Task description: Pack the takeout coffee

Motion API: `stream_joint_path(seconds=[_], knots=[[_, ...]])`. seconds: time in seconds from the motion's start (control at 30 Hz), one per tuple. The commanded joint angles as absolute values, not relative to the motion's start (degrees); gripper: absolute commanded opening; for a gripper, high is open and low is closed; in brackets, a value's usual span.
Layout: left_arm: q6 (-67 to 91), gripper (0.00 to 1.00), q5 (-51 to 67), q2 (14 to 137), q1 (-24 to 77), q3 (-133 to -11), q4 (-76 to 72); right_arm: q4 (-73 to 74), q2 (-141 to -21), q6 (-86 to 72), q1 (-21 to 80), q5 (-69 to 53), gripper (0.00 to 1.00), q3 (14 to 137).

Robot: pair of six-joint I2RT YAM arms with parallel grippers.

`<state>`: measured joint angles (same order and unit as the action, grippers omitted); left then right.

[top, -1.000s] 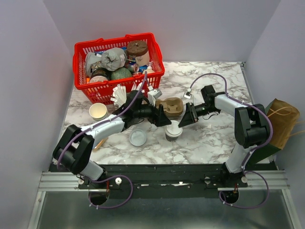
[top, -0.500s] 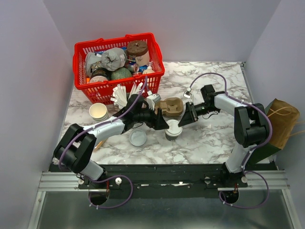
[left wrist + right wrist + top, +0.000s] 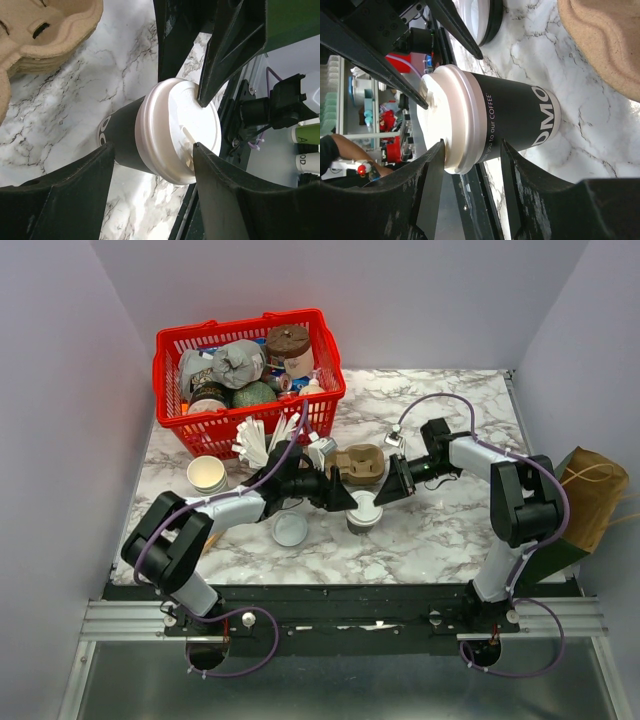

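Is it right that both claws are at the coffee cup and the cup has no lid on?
Not quite. Both claws, left and right, are at the coffee cup, but it does have a white lid on; the left wrist view shows it.

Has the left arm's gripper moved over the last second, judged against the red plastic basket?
Yes. The left gripper has moved down toward the table, no closer to the red plastic basket, beside the lidded black paper cup.
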<state>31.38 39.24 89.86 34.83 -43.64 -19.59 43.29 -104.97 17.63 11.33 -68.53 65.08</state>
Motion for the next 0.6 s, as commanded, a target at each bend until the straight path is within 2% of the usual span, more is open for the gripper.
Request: stream_joint_path(seconds=[0.0, 0.33, 0.57], knots=[[32.1, 0.7, 38.8, 93.2, 33.8, -41.0, -20.3, 41.9, -107.4, 20.7, 11.7, -65.3, 0.54, 64.2], [35.9, 0.7, 44.8, 99.0, 32.5, -37.2, -35.7, 43.8, -107.1, 23.5, 11.6, -66.7, 0.54, 63.6], [36.1, 0.71, 45.9, 100.9, 32.6, -37.4, -39.3, 49.0, -108.6, 28.6, 11.7, -70.8, 0.54, 64.7]])
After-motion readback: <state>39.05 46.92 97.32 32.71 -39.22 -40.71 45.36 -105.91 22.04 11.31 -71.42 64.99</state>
